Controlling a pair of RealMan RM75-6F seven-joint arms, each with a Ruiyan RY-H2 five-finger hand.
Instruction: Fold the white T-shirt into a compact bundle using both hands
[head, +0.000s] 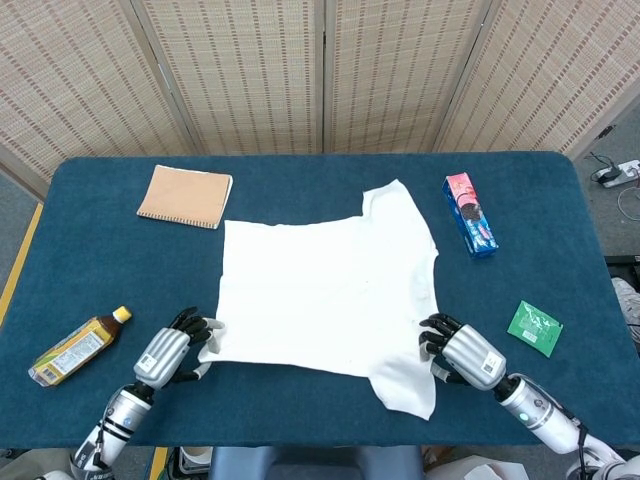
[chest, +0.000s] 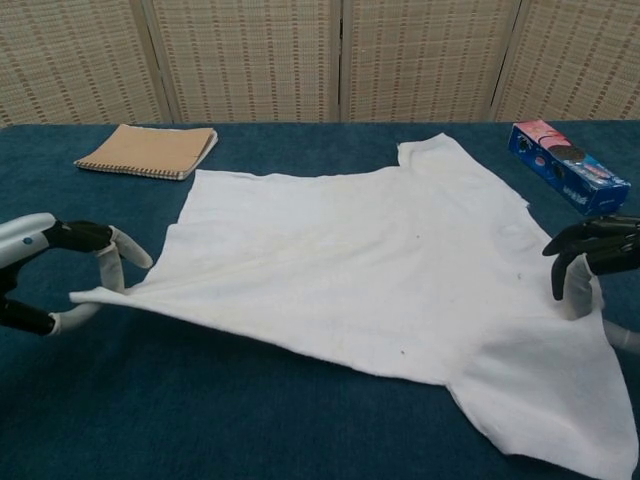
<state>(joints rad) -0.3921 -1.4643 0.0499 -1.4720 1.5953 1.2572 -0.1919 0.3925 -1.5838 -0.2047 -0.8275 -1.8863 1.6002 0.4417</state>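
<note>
backdrop: woven folding screen (head: 320, 75) | table (head: 300, 170): dark blue cloth | floor (head: 15, 215): grey

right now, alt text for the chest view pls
A white T-shirt lies spread on a blue table, its near corners pinched by the left robot hand and right robot hand. A tan notebook and a cookie box sit behind.
</note>
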